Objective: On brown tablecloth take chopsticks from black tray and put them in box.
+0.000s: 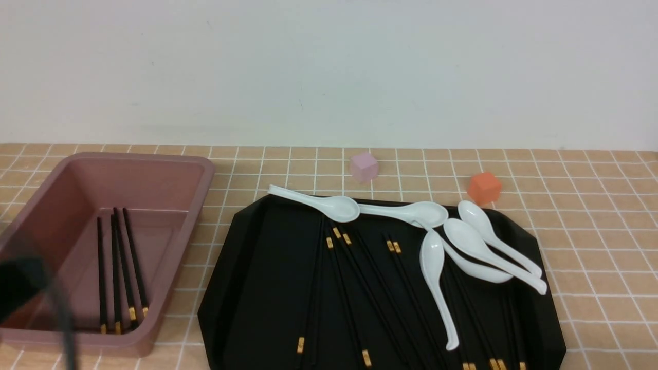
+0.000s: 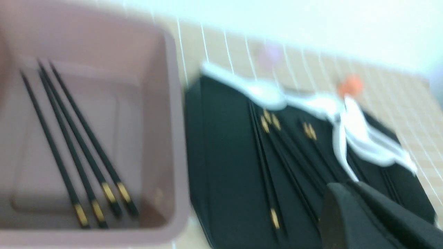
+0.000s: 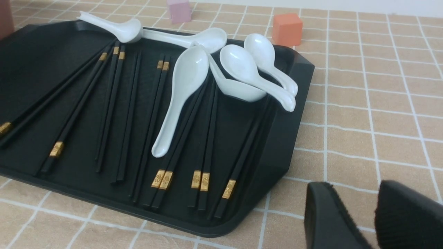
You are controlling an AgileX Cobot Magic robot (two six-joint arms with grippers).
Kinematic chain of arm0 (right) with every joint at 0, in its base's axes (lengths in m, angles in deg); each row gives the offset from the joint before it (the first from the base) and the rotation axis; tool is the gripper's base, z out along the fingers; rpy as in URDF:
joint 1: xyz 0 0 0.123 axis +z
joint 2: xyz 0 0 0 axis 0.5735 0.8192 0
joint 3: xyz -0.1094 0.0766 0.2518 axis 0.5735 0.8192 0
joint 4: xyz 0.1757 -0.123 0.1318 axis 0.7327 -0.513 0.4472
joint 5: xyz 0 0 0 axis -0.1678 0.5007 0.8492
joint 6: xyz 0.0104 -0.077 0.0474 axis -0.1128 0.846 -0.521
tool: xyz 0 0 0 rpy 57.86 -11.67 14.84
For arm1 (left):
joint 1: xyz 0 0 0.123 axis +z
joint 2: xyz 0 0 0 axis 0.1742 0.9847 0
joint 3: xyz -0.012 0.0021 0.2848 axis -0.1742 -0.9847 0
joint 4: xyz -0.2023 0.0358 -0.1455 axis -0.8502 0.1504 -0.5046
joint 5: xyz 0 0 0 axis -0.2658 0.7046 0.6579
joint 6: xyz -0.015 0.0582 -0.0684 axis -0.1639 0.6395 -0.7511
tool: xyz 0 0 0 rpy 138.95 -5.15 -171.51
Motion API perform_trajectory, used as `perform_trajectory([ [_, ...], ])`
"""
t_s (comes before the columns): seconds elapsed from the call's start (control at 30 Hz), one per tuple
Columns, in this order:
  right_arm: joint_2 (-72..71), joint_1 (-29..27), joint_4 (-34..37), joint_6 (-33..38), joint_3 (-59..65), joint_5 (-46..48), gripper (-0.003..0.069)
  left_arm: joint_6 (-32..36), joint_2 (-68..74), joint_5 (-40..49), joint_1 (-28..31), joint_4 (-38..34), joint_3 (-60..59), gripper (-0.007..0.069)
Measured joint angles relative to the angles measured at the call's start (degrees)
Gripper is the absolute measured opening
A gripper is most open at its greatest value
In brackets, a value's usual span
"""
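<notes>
At the lower right of the right wrist view, the right gripper hangs over bare brown tablecloth, just off the near right corner of the black tray; its jaws stand a little apart with nothing between them. The left gripper is a dark blur at the lower right of the left wrist view, and its jaws are shut. In the front view a dark, out-of-focus shape at the lower left covers the near left corner of the box.

Four chopsticks lie side by side on the floor of the box, gold bands toward the near wall. The tray sits just right of the box, filling the lower middle of the frame. Many more chopsticks lie on it, running roughly near to far, some fanned, some with gold bands at the near end and some at the far end.

White spoons are heaped on the right and far parts of the tray. One long handle lies across several chopsticks, and two bowls at the far rim rest over their far tips.

Beyond the tray, on the cloth, stand a pink cube and, further right, an orange cube close to a spoon bowl. A pale wall fills the top.
</notes>
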Motion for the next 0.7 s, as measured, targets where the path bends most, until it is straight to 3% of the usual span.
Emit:
perform_trajectory([
  [0.3, 0.0, 0.0, 0.0, 0.0, 0.0, 0.0, 0.024, 0.8, -11.3, -3.9, 0.0, -0.2, -11.8, -0.0013],
  [0.7, 0.0, 0.0, 0.0, 0.0, 0.0, 0.0, 0.024, 0.9, -11.4, -4.3, -0.8, 2.7, -13.8, -0.0013],
])
